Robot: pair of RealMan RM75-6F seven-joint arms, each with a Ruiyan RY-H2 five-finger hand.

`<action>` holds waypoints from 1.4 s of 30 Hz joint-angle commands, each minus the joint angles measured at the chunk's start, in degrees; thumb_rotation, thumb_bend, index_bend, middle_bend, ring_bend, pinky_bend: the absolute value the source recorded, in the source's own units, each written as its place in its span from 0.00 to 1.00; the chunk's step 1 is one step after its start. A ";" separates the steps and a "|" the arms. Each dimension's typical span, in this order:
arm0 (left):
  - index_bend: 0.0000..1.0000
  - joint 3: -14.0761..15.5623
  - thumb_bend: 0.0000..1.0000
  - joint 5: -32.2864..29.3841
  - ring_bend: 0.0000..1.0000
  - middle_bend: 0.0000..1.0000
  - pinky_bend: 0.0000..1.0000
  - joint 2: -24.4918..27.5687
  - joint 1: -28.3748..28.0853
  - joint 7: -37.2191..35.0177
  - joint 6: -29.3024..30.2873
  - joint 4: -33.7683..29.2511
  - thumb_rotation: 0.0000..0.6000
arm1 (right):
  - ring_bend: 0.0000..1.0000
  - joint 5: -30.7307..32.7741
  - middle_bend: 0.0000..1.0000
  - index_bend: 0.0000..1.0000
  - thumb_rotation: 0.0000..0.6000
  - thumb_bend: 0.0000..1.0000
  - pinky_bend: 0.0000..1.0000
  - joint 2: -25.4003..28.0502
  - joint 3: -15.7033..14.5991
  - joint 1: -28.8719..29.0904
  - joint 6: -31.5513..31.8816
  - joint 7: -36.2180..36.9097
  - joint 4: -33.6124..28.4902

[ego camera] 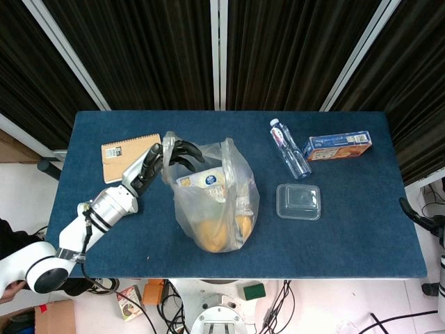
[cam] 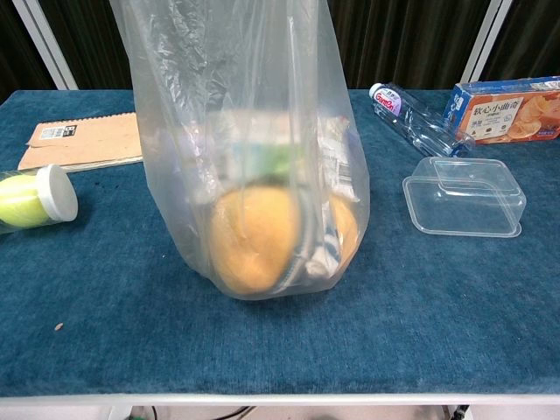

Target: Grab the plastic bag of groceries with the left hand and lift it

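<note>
While I watched the head view, my left hand [ego camera: 161,161] had its dark fingers [ego camera: 186,150] curled over the near handle of the plastic bag [ego camera: 214,202], gripping the gathered film at the bag's top edge. The bag hung just to the right of the hand, its bottom looking to be off the blue tabletop [ego camera: 348,236] in the chest view, though I could not tell that for certain. Through the clear plastic I saw a round orange-yellow fruit [cam: 254,241] at the bottom and a white package [ego camera: 208,182] higher up, close beside my fingers. A brown notebook [ego camera: 126,154] lay flat just behind the hand, partly under the wrist. Well off to the hand's right sat a clear lidded container [ego camera: 298,202], and beyond it a water bottle [ego camera: 290,149] lying on its side next to a blue and orange snack box [ego camera: 337,146]. In the chest view a tube of tennis balls [cam: 35,199] with a white cap lay at the left edge, near the notebook. My right hand showed only at the far right edge of the head view.
</note>
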 commanded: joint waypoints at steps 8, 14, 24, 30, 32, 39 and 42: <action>0.34 -0.47 0.00 4.09 0.24 0.36 0.38 -0.09 0.75 -6.07 -0.73 0.20 0.05 | 0.00 -2.04 0.00 0.00 1.00 0.14 0.00 -0.60 0.14 2.05 -1.11 -2.48 -0.81; 0.32 -0.47 0.00 3.71 0.24 0.35 0.38 0.00 0.19 -6.40 -1.57 -0.78 0.06 | 0.00 -4.57 0.00 0.00 1.00 0.14 0.00 0.35 1.09 6.30 -5.42 -6.52 -9.07; 0.29 -0.76 0.00 0.67 0.24 0.33 0.38 -0.29 -0.14 -3.81 -1.07 -2.36 0.05 | 0.00 -3.66 0.00 0.00 1.00 0.15 0.00 -2.73 6.90 18.95 -18.17 -22.58 -20.91; 0.29 -0.78 0.00 0.09 0.24 0.33 0.38 -0.63 0.11 -2.27 -0.36 -2.43 0.06 | 0.00 -0.32 0.00 0.00 1.00 0.15 0.00 -7.31 8.91 24.98 -23.06 -29.03 -23.38; 0.29 -0.88 0.00 -0.11 0.24 0.33 0.37 -0.60 0.14 -1.96 -0.32 -2.45 0.06 | 0.00 1.00 0.00 0.00 1.00 0.15 0.00 -8.86 9.42 26.66 -24.15 -30.52 -24.05; 0.29 -1.03 0.00 -0.85 0.24 0.33 0.37 -0.45 0.18 -0.96 -0.66 -2.91 0.05 | 0.00 4.95 0.00 0.00 1.00 0.15 0.00 -13.32 10.58 31.99 -27.70 -34.53 -23.94; 0.29 -1.16 0.00 -1.06 0.24 0.33 0.37 -0.18 0.24 -0.42 -0.77 -3.30 0.05 | 0.00 6.21 0.00 0.00 1.00 0.15 0.00 -14.72 10.85 33.82 -28.54 -36.52 -23.32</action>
